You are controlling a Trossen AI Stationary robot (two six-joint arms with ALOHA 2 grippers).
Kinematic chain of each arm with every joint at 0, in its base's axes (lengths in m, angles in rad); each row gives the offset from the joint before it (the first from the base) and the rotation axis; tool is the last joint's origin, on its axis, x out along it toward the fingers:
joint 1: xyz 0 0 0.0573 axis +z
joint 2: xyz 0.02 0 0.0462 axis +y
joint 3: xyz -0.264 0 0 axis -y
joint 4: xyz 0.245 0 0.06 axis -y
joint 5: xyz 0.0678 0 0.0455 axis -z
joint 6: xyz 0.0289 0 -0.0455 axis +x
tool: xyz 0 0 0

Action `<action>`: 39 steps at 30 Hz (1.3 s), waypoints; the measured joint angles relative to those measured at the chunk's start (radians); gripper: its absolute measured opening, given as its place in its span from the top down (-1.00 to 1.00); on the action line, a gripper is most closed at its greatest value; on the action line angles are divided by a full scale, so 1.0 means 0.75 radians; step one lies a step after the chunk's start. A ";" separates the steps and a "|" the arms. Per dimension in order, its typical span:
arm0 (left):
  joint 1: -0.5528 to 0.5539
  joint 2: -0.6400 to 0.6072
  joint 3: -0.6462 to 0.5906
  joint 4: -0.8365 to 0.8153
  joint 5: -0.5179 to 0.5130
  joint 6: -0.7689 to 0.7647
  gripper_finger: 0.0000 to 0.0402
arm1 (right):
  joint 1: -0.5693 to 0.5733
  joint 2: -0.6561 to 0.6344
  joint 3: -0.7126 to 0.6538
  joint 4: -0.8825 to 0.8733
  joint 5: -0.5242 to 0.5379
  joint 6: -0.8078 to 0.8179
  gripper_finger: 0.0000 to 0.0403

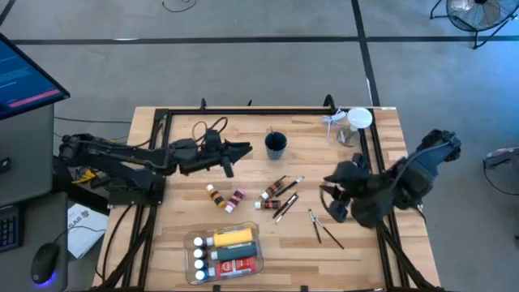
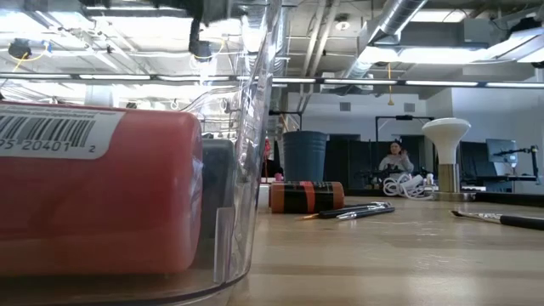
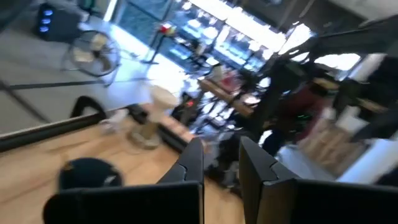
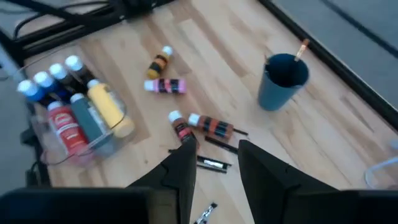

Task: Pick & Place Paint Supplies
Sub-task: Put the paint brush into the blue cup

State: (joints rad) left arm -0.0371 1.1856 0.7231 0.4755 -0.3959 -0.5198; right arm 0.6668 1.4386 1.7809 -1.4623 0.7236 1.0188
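Nearest the low camera, a clear bin (image 2: 242,170) is filling the foreground with a red bottle (image 2: 93,195) lying inside it; seen from above, this bin (image 1: 191,240) is sitting at 6 o'clock on the table (image 1: 357,259), already holding the yellow bottle (image 1: 233,237), a red one and several white-capped ones. Four small tubes, among them a pink tube (image 1: 236,197) and an orange-banded tube (image 1: 272,193), are lying loose at the table's centre, with thin brushes (image 1: 285,207) beside them and two more brushes (image 1: 323,229) toward 4 o'clock. A dark blue cup (image 1: 276,145) is standing at 12 o'clock, one brush inside it. The right gripper (image 4: 214,163) is hovering above the loose tubes at 3 o'clock, fingers apart and gripping nothing; the left gripper (image 3: 221,163) is waiting at 10 o'clock, fingers nearly shut. Judged from this layout, sorting is partly done and the next move is keeping both grippers away from the tubes.
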 joint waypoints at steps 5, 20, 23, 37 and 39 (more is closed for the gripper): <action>0.056 0.108 -0.013 -0.002 0.001 -0.223 0.97 | 0.146 -0.113 -0.213 0.107 0.083 0.190 0.44; -0.039 0.314 -0.018 0.176 0.002 -0.460 0.99 | 0.321 -0.362 -0.616 0.547 0.084 0.144 0.44; -0.039 0.303 -0.017 0.187 0.000 -0.461 0.99 | 0.321 -0.381 -0.616 0.540 0.081 0.144 0.44; -0.035 0.304 -0.017 0.182 -0.027 -0.471 0.99 | 0.312 -0.375 -0.616 0.543 0.082 0.115 0.44; -0.035 0.304 -0.017 0.181 -0.033 -0.471 0.99 | 0.311 -0.375 -0.616 0.540 0.085 0.109 0.44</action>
State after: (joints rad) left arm -0.0631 1.4136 0.7105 0.6115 -0.4210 -0.8730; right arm 0.9001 1.1572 1.3186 -1.0576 0.7874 1.1002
